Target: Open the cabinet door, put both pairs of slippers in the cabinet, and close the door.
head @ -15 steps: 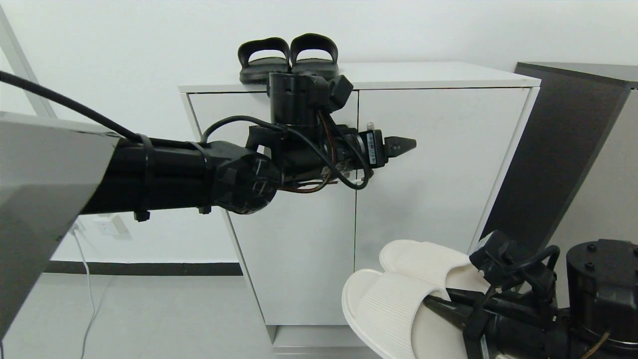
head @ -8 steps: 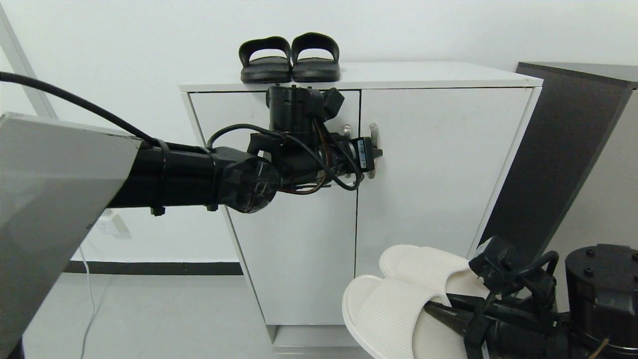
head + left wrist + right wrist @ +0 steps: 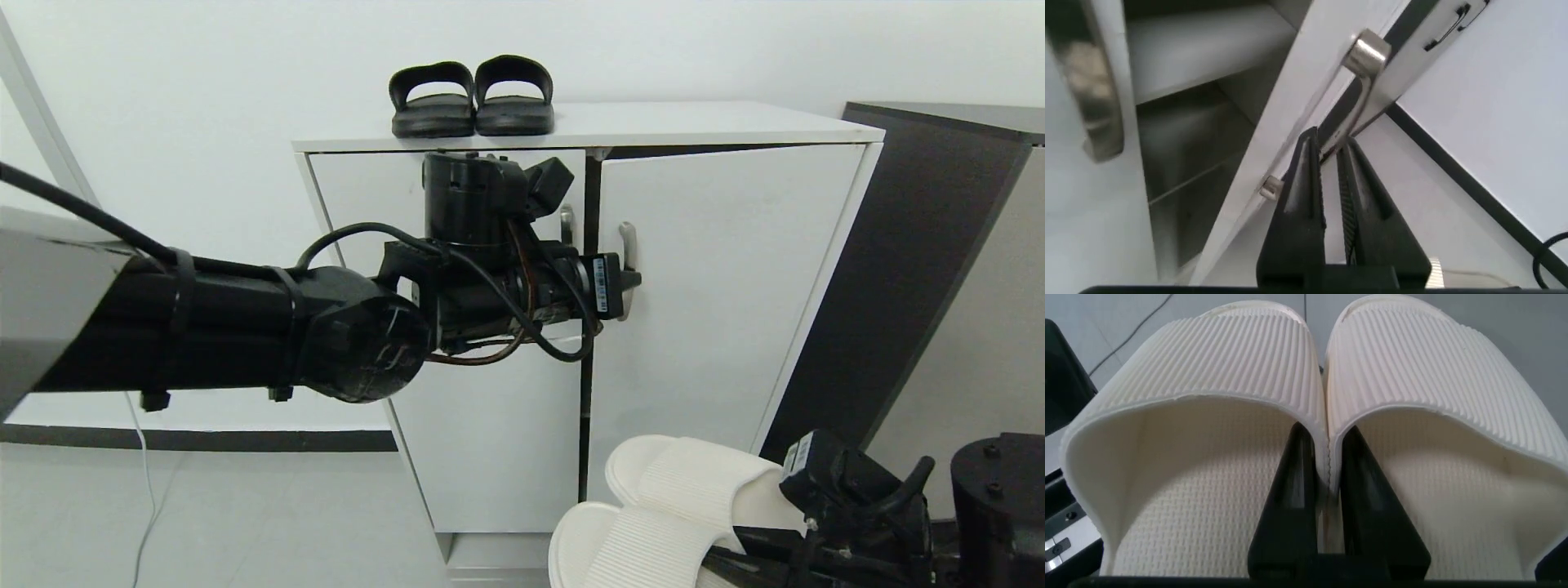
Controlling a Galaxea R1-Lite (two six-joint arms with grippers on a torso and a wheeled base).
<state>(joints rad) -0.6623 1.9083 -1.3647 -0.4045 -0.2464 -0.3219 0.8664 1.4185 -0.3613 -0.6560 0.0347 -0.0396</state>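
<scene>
A white two-door cabinet (image 3: 735, 122) stands against the wall. Its right door (image 3: 718, 286) is ajar, with a dark gap along its inner edge. My left gripper (image 3: 629, 282) is shut on that door's metal handle (image 3: 627, 241); in the left wrist view the fingers (image 3: 1308, 184) clamp the handle bar (image 3: 1362, 77). A pair of black slippers (image 3: 473, 98) sits on the cabinet top. My right gripper (image 3: 1323, 457) is low in front of the cabinet, shut on the touching inner straps of a pair of white slippers (image 3: 661, 506), toes toward the left.
A dark grey panel (image 3: 914, 245) leans close to the cabinet's right side. The left door (image 3: 367, 196) is closed, its handle (image 3: 566, 224) beside my left wrist. A shelf (image 3: 1200, 49) is visible inside. A cable (image 3: 147, 490) hangs at the left wall.
My left gripper drew back from the right door's face to its handle and closed on it, and the door has swung open a crack. The right arm with the white slippers has sunk lower.
</scene>
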